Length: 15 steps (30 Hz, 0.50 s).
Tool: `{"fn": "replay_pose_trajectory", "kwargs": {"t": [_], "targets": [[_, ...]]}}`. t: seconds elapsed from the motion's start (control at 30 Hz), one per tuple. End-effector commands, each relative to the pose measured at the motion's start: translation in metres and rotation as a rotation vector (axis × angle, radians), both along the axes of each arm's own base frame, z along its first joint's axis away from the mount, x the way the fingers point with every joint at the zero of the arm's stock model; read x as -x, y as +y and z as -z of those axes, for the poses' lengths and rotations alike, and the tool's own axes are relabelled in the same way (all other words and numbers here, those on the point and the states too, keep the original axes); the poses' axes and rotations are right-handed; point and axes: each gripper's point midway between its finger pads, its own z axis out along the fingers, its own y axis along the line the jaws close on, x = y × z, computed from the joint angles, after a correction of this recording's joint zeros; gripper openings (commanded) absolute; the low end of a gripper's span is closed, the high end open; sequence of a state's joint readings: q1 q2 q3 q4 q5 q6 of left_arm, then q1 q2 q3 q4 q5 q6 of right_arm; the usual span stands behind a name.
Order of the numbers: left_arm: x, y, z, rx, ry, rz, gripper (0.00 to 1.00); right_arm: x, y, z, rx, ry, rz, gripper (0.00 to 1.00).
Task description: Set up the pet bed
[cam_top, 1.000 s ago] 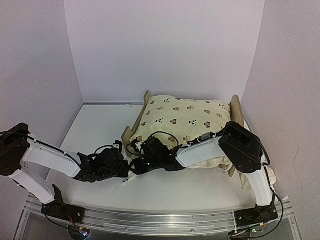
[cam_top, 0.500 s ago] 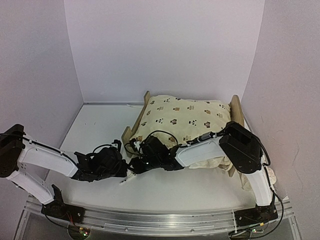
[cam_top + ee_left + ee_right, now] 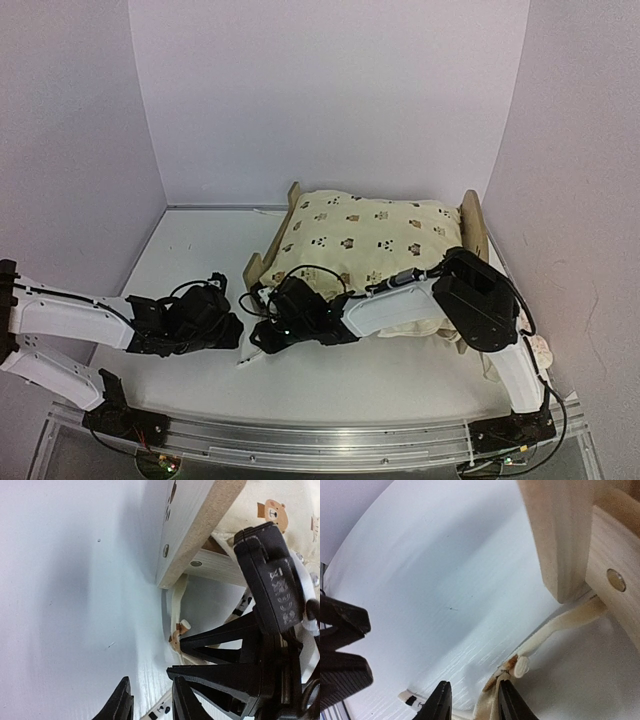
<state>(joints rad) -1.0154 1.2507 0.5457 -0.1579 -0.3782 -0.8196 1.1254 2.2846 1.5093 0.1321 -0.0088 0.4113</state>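
Bed [image 3: 470, 228]: pale wood, flat end boards, long axis left-right, right half of table [image 3: 190, 250]; cream printed cushion [image 3: 370, 235] atop. I see left gripper [image 3: 152, 700] and right gripper [image 3: 470, 700] jaws slightly apart, ties [image 3: 560, 622] between.

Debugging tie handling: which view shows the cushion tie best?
Right wrist: the tie runs clear from the pet bed to its tip. Left wrist has it partly behind the right gripper; top external shows only a sliver.
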Motion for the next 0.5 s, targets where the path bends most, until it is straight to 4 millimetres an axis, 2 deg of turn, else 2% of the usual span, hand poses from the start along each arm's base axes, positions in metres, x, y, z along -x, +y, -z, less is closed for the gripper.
{"fn": "replay_pose_trajectory", "kwargs": {"t": [0.0, 0.27, 0.33, 0.47], "targets": [[-0.003, 0.007, -0.008, -0.010, -0.004, -0.026, 0.28, -0.002, 0.003, 0.006, 0.062, -0.070, -0.004, 0.35], [-0.003, 0.005, -0.005, -0.008, 0.000, -0.016, 0.27, -0.008, 0.000, 0.015, 0.137, -0.146, 0.009, 0.34], [-0.003, 0.005, -0.004, -0.007, 0.000, -0.017, 0.27, -0.009, -0.001, 0.019, 0.149, -0.149, 0.013, 0.31], [-0.003, 0.005, -0.003, -0.006, 0.000, -0.013, 0.26, -0.009, -0.002, 0.024, 0.160, -0.152, 0.017, 0.18]]}}
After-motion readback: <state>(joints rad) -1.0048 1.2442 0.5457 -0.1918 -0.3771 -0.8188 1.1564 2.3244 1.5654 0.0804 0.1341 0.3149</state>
